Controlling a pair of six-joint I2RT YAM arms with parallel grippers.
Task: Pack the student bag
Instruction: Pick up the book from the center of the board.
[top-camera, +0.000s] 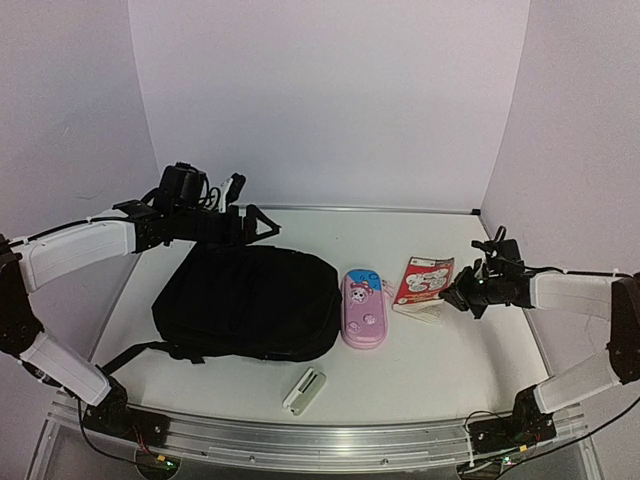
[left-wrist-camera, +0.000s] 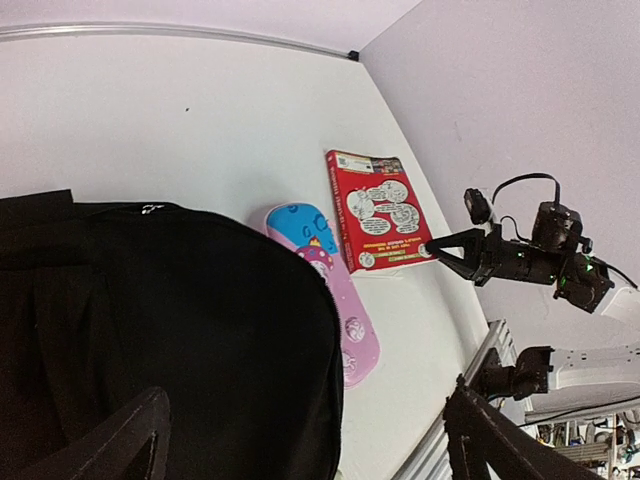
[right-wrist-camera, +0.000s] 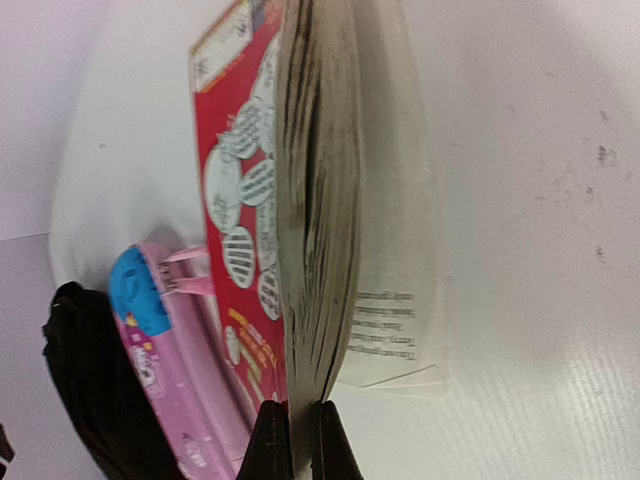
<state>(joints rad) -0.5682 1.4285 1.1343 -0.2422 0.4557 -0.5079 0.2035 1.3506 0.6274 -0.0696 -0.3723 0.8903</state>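
- Tightly pressed together, the right end effector (right-wrist-camera: 297, 430) pinches the near edge of a paperback book (right-wrist-camera: 320, 180), which has a yellowed page block and a glossy red cover with white speech bubbles.
- Above the student bag (top-camera: 245, 300), the left end effector (left-wrist-camera: 305, 400) is spread wide, its dark fingers cut off by the frame.
- The student bag is soft matte black fabric, rounded, lying flat on the left of the white worktop (top-camera: 430, 370).
- Beside it lies a smooth pink oval pencil case (top-camera: 362, 310), its edge partly hidden by the bag.
- A small pale oblong (top-camera: 304, 390) is too small to identify.
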